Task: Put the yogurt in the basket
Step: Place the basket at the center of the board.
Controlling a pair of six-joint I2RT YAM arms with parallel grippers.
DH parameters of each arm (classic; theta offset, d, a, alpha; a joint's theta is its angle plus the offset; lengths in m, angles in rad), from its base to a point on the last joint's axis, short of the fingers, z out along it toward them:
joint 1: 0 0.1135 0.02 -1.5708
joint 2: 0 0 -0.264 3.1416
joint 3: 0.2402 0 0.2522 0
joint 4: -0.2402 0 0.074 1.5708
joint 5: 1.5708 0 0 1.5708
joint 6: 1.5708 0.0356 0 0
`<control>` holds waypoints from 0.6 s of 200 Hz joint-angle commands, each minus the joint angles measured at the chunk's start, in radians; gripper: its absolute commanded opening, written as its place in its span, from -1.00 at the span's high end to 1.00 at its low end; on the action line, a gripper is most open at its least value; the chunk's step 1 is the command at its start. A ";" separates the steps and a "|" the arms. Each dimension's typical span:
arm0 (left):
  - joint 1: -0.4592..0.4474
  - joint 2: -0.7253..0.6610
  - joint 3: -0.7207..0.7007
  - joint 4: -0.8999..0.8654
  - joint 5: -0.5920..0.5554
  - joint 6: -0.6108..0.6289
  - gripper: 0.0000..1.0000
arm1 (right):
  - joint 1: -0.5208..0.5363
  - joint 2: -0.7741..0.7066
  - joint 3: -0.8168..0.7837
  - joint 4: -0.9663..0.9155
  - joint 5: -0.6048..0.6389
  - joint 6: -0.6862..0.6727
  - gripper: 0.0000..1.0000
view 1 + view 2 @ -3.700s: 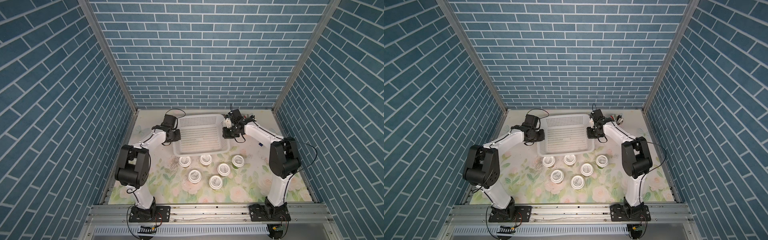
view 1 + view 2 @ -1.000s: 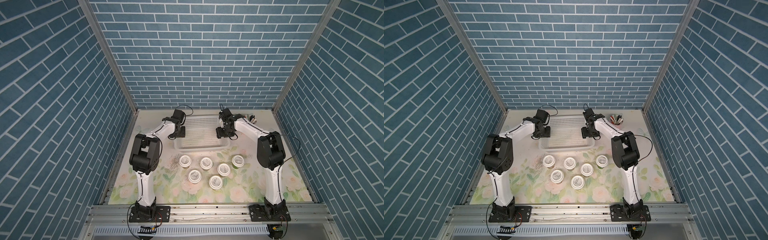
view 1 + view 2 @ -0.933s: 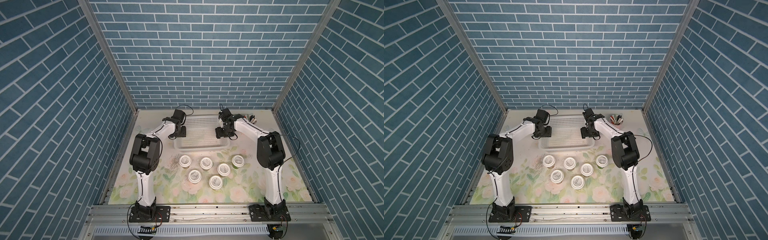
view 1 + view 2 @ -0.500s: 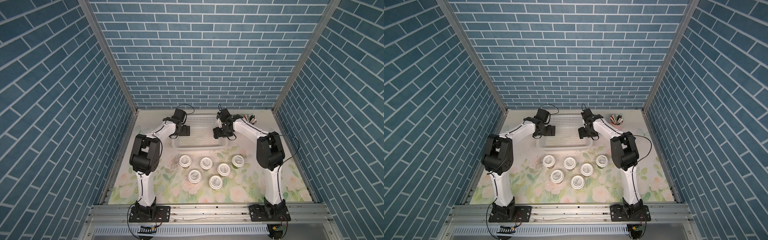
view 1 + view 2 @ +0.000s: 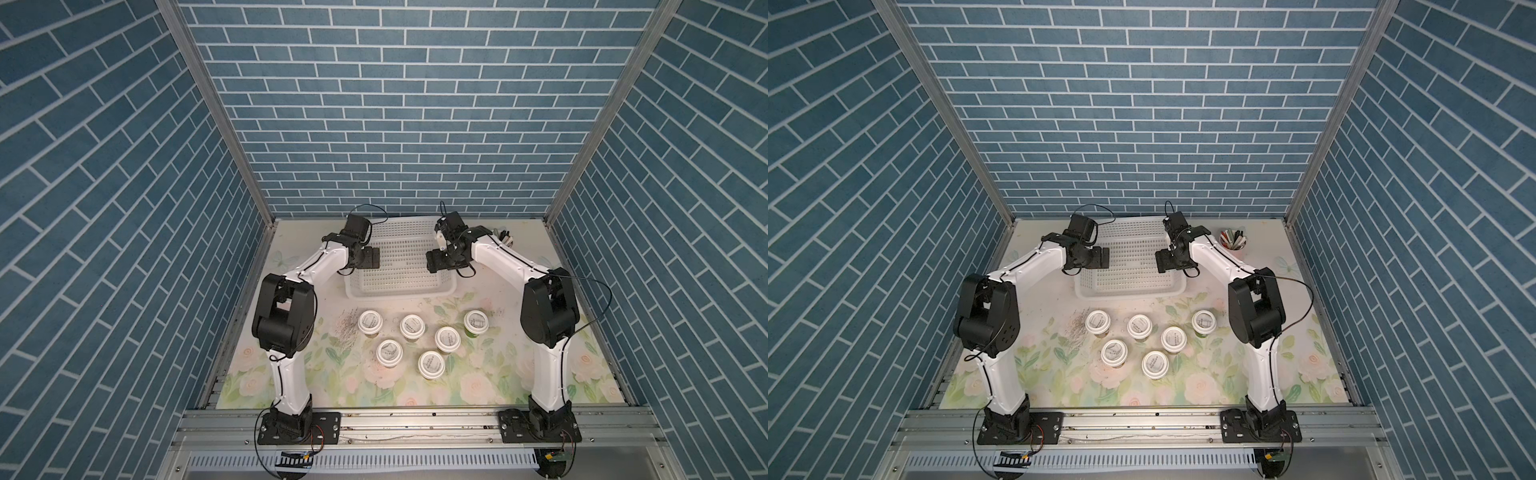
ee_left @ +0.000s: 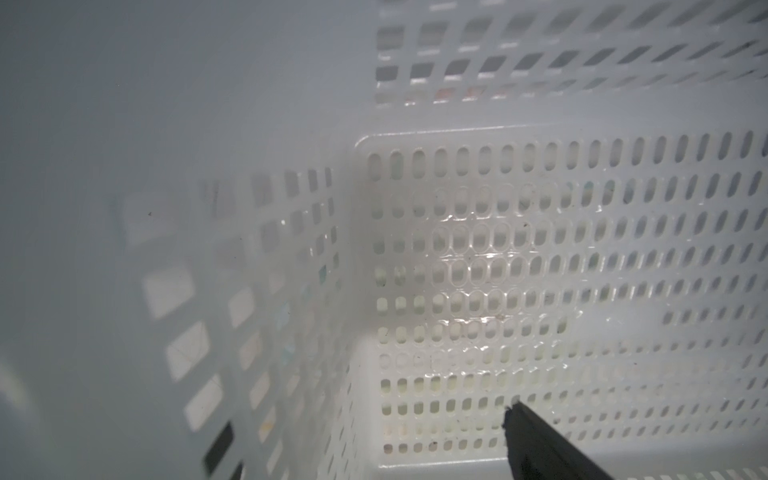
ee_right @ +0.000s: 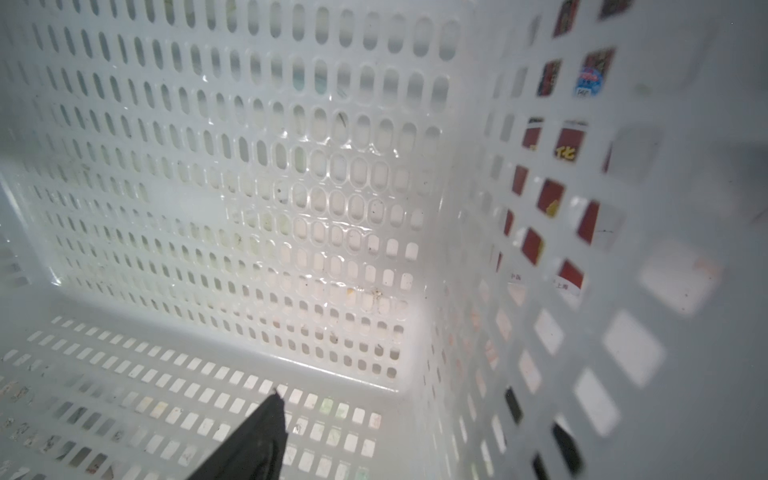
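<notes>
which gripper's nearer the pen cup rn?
Right. The right gripper sits over the basket end nearest the pen cup, apart from it. The left gripper is over the basket's opposite end, farther off.

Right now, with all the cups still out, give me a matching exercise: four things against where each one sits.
Things:
1 basket
2 yogurt cups
3 pen cup
4 left tool

Places:
A standing on the floral mat, outside the basket
B back corner on the robot's right side
C at the basket's end wall, one finger inside
D at the back in the middle, empty

Pairs: 1-D, 2-A, 3-B, 4-C
</notes>
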 commanded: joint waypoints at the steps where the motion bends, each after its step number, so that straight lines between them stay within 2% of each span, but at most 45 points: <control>1: -0.036 -0.007 -0.022 0.024 0.056 0.018 -1.00 | 0.038 -0.020 -0.018 0.040 -0.036 -0.016 -0.68; 120: -0.036 0.065 0.003 0.030 0.053 0.024 -1.00 | 0.039 0.021 -0.047 0.063 -0.036 -0.004 -0.68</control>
